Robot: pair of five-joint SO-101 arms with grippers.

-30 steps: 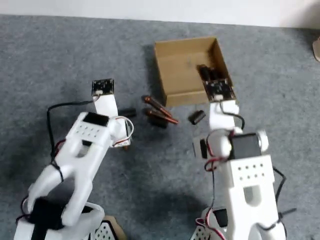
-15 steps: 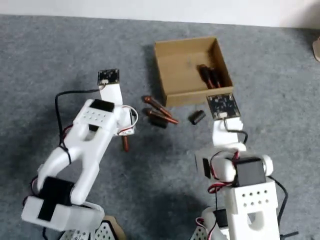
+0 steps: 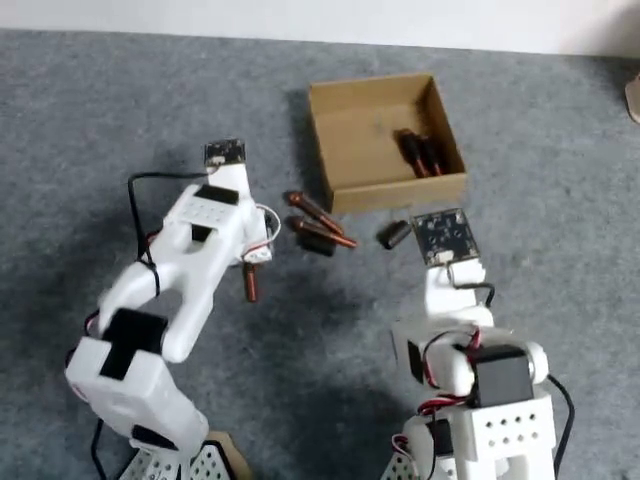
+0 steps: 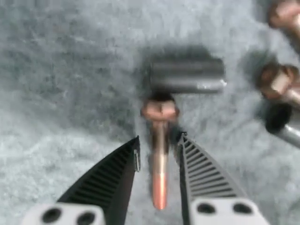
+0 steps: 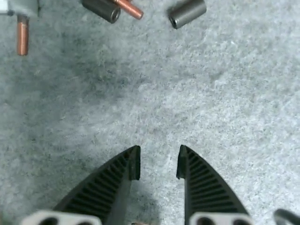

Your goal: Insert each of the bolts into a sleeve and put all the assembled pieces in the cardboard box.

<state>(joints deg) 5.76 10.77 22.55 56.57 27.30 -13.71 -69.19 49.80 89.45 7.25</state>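
Bolt closest to the action is a copper-coloured hex-head one [image 4: 159, 154]. It sits left of centre on the grey carpet-like counter [image 3: 300, 380], right between the fingers of the left pincer [image 4: 159, 139]. Those fingers are apart, with a sliver of gap on each side of the shank, so it's straddled, not pinched. Its head points to the far side, and a dark grey metal cylinder sleeve [image 4: 187, 77] lies crosswise just past it. I can't tell if the two touch.

Just to the right are two more copper bolts [image 3: 310, 208] [image 3: 325, 235], lying slanted and roughly parallel, and the nearer one has a second dark sleeve [image 3: 316, 246] right against it. Further right, a short dark sleeve [image 3: 393, 233] lies on its own.

On the far side of all that is the open brown cardboard box [image 3: 350, 150]. A couple of dark-and-copper assembled pieces [image 3: 420, 152] lie by its right wall.

The right pincer [image 5: 158, 157] hangs over bare counter on the near side of the lone sleeve, with its fingers parted and nothing between them.
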